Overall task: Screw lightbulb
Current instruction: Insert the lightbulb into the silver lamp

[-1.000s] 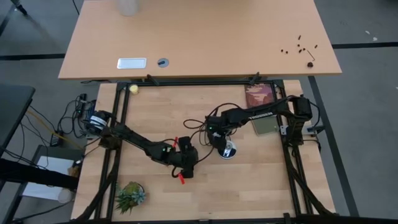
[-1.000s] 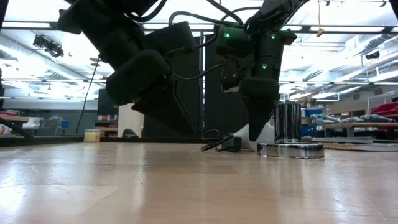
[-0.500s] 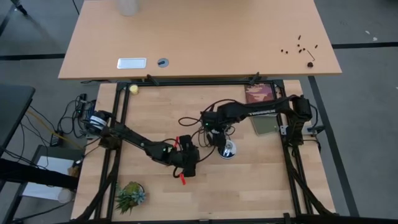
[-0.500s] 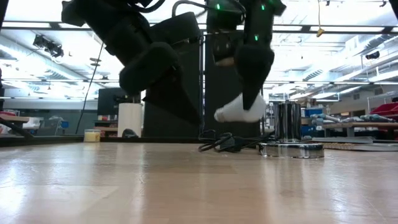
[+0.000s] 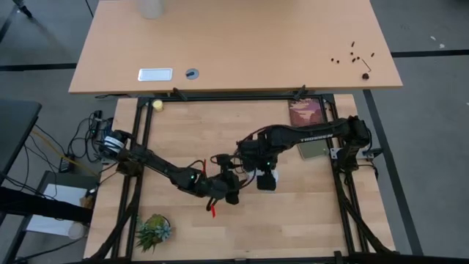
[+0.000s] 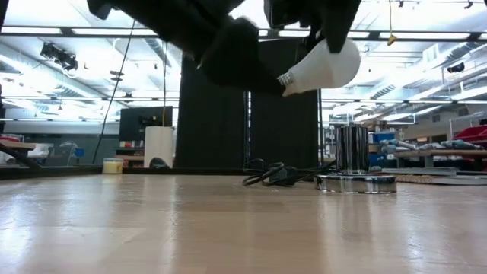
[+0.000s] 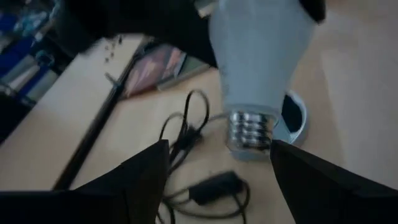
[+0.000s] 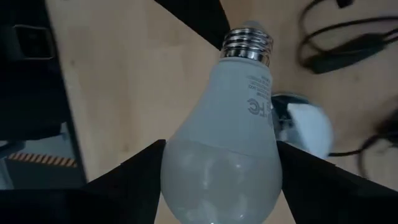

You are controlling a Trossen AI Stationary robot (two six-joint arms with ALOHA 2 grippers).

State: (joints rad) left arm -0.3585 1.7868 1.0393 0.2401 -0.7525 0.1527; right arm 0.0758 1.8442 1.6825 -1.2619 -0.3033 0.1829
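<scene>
1. The right arm reaches from the table's right side toward the middle, its upper part lying almost level. The right gripper (image 8: 219, 186) holds the lightbulb (image 8: 233, 140) by its round white glass end, with one finger (image 8: 121, 186) on each side of the glass.
2. The bulb is in the air, well above the wooden table (image 5: 308, 220). In the low view it is tilted (image 6: 323, 67), with its silvery screw base lower than the glass and pointing toward the left arm.
3. The left arm comes from the left edge and bends toward the centre. The left gripper (image 7: 217, 180) has its fingers spread wide and holds nothing. The screw base (image 7: 249, 134) hangs just in front of the gap between its fingers.
4. The round socket disc (image 6: 355, 183) with its black cord (image 6: 270, 175) rests on the table below, apart from the bulb.
5. Compared with one second ago, the bulb was low beside the socket and is now lifted high. The right gripper has shifted toward the left gripper, and the two are now close together.
</scene>
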